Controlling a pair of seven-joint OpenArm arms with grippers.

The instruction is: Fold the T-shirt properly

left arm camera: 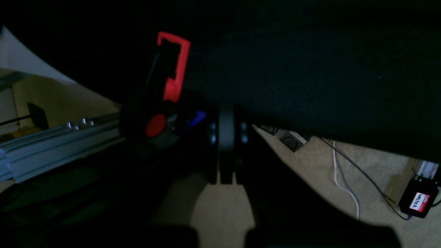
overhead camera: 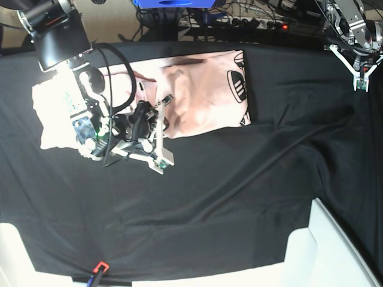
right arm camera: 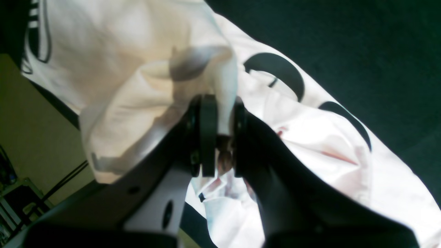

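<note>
Base view: black cloth (overhead camera: 239, 197) covers the table; the right arm hides part of the T-shirt (overhead camera: 197, 95) at 10 o'clock. Shirt pale pink, black lettering toward 3 o'clock. Right claw (right arm camera: 224, 137) grasps a bunched shirt fold. Left claw (left arm camera: 225, 137) clenched, empty, at 2 o'clock.

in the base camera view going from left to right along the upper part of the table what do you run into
right pincer shut on the T-shirt → bare black table cloth → left pincer, shut and empty, off at the far right
</note>
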